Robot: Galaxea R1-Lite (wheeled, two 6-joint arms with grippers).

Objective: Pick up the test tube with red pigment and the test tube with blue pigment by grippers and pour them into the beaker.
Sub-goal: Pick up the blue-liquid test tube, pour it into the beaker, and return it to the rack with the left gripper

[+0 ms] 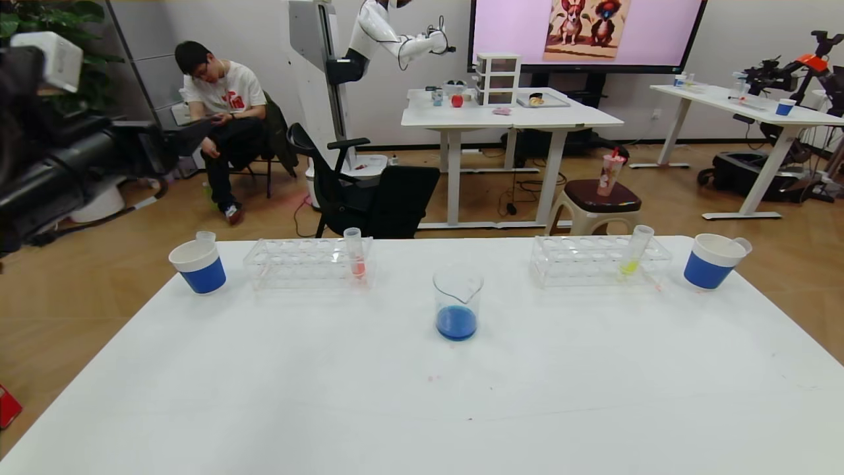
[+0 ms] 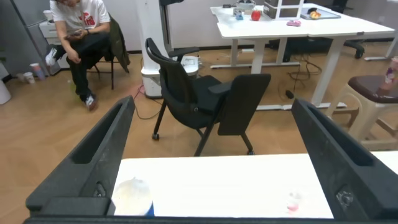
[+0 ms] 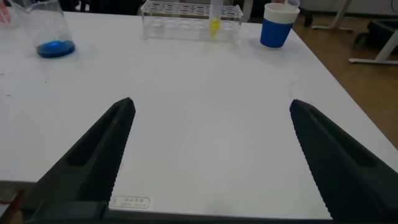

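The beaker stands mid-table with blue liquid in its bottom; it also shows far off in the right wrist view. The test tube with red pigment stands upright in the left rack and appears faintly in the left wrist view. The test tube with blue pigment is out of view. My left gripper is open and empty, raised at the table's far-left side. My right gripper is open and empty, low over the bare table near its front right.
A yellow-liquid tube stands in the right rack. Blue-and-white paper cups sit at the far left and far right. My left arm fills the left edge. A black chair stands behind the table.
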